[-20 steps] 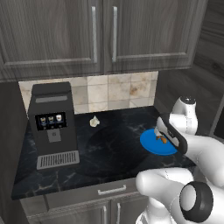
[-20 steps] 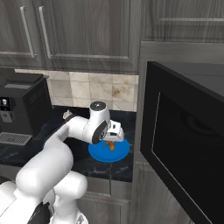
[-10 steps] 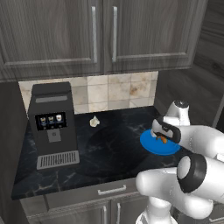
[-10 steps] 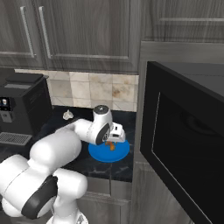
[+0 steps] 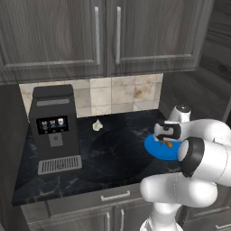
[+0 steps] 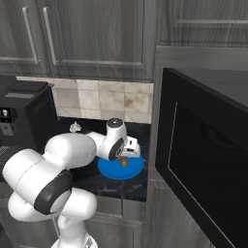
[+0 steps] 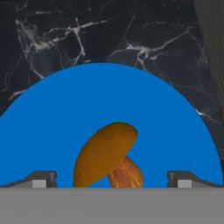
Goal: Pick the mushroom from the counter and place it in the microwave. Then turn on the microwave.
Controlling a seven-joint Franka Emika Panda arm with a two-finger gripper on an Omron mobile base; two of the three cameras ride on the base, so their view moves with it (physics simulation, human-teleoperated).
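The orange-brown mushroom (image 7: pixel 105 153) lies tilted on a blue plate (image 7: pixel 100 96), cap toward the upper left, stem toward the lower right. In the hand view my gripper (image 7: pixel 111 177) stands open, one fingertip (image 7: pixel 41 179) on each side of the mushroom and apart from it. From the left base view the gripper (image 5: pixel 166 140) hangs just over the mushroom (image 5: pixel 168 144) and plate (image 5: pixel 155 152) at the right end of the black counter (image 5: pixel 113 153). To the right, the microwave (image 6: pixel 208 160) has its dark door swung open, beside the mushroom (image 6: pixel 125 161).
A black coffee machine (image 5: pixel 54 128) stands at the counter's left end. A small whitish garlic-like lump (image 5: pixel 97 125) lies near the tiled back wall. Grey cabinets hang above. The open microwave door (image 6: pixel 193 164) juts out close to the plate (image 6: pixel 111 170).
The arm's elbow and lower links have swung round in front of the base. The hand has stayed over the blue plate, shifting only slightly, with the mushroom still lying there.
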